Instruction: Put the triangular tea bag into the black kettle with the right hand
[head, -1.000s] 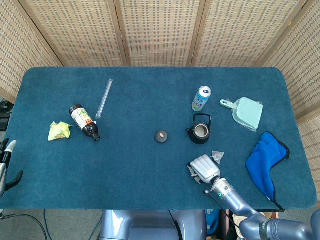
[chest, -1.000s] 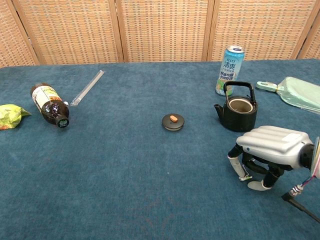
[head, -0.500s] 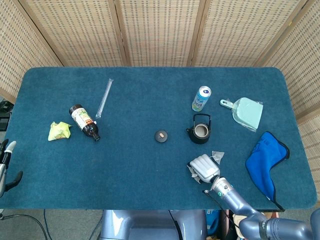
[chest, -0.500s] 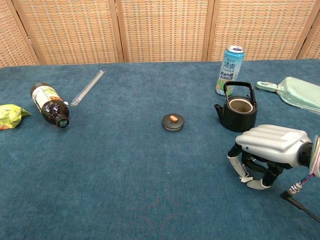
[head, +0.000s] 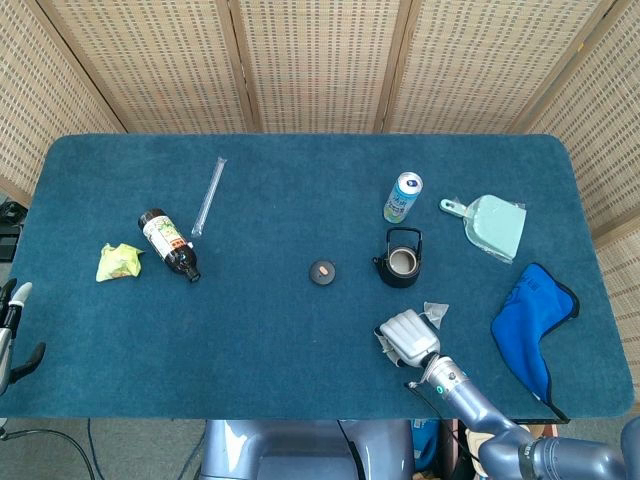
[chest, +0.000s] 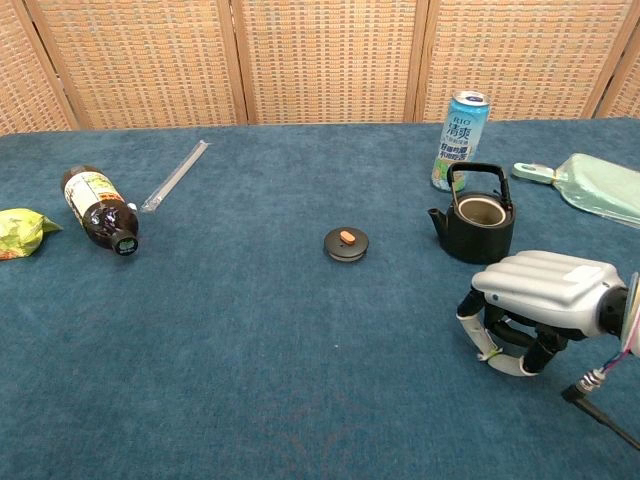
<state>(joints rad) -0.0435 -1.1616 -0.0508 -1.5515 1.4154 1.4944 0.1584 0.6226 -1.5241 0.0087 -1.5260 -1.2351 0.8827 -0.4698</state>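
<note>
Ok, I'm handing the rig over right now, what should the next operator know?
Left hand: at the table's left edge, fingers apart, holding nothing.
Right hand: low on the table in front of the black kettle, fingers curled down to the cloth. They pinch the tea bag's tag.
Triangular tea bag: on the table right beside the right hand, hidden in the chest view.
Kettle is open, with its lid lying apart to its left.
Done: approach, fingers closed on the bag's tag. Left: lift the bag, drop it into the kettle.

The kettle (head: 400, 262) stands between its lid (head: 321, 272) to the left and the dustpan (head: 492, 225) to the right.
</note>
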